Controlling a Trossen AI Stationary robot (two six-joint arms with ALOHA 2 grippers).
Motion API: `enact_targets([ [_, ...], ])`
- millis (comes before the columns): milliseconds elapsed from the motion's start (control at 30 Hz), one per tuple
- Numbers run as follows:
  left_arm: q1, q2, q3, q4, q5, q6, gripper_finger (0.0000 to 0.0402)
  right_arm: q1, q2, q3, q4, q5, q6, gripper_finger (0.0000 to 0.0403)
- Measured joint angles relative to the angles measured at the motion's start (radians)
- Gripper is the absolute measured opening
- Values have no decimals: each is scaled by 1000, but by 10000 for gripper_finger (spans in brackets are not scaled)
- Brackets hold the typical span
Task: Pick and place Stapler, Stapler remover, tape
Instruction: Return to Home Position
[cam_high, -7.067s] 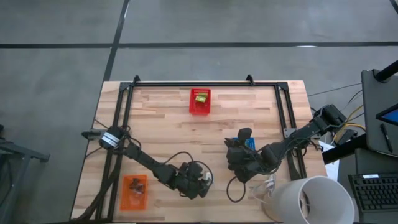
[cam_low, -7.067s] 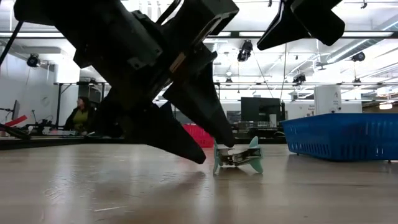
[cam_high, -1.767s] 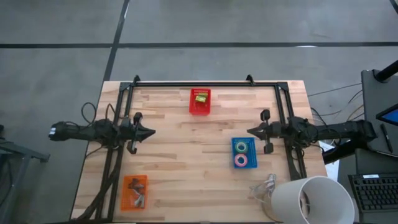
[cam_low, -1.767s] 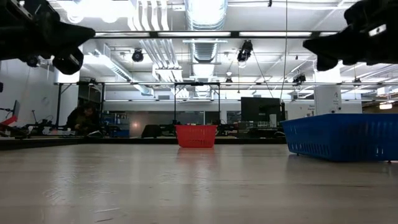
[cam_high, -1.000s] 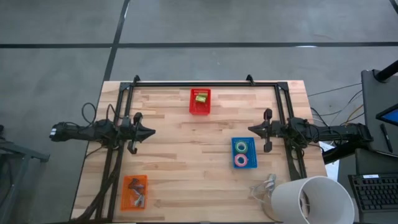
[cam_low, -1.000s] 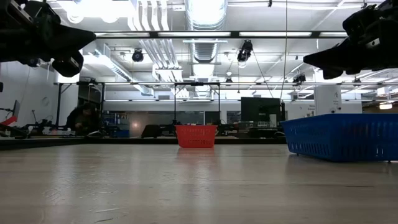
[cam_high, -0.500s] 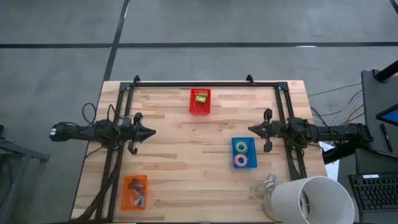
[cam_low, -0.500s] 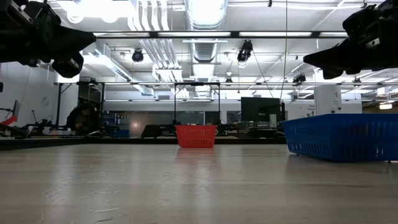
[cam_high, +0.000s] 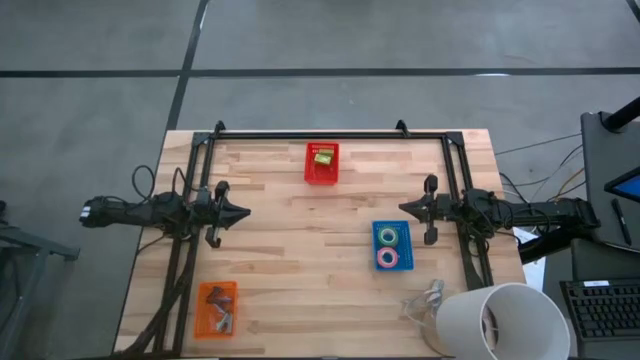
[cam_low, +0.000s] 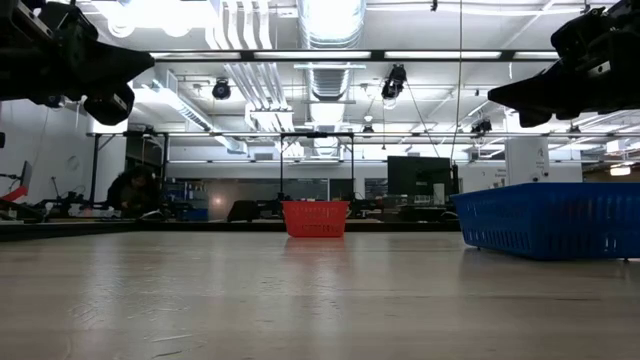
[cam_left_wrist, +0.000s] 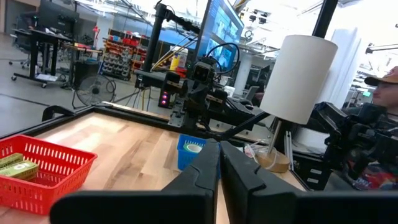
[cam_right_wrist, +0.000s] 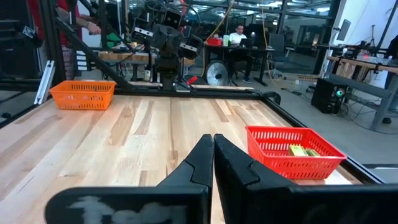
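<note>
Step in hand looks like the return to home, w/ sorting apparently done. The stapler (cam_high: 323, 157) lies in the red bin (cam_high: 321, 175) near the rail at the top of the high view. Both rolls of tape (cam_high: 388, 247), green and pink, sit side by side in the blue bin (cam_high: 404, 246). The staple removers (cam_high: 220, 312) show as small dark bits in the orange bin (cam_high: 203, 307) at the lower-left corner. Left gripper (cam_high: 244, 212) hangs above the left side of the surface (cam_high: 300, 265), pointing inward. In its wrist view the fingers are pressed together w/ nothing between. Right gripper (cam_high: 402, 208) mirrors it on the right side, also closed and empty, tip facing the left one across the middle. Both are well above the wood in the low view. Judging by that, nothing remains to pick; next move prob. calls only for a small settle or a stop, no grasp. Room: wide bare stretch of wood between the two tips, no obstacle there. Tightest spot is the blue bin, just beside and below the right gripper, so any drop on that side should avoid its rim. The black frame (cam_high: 330, 134) runs along three edges, w/ each arm crossing a side rail. The white lamp shade (cam_high: 497, 320) overhangs the lower-right corner, well apart from the right arm. Orange bin sits close to the edge but apart from the left arm.
</note>
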Motion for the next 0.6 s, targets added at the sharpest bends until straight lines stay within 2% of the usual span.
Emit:
enact_targets([
  [600,0,0,-1,2,0,0,18,0,0,0,0,0,0,8],
])
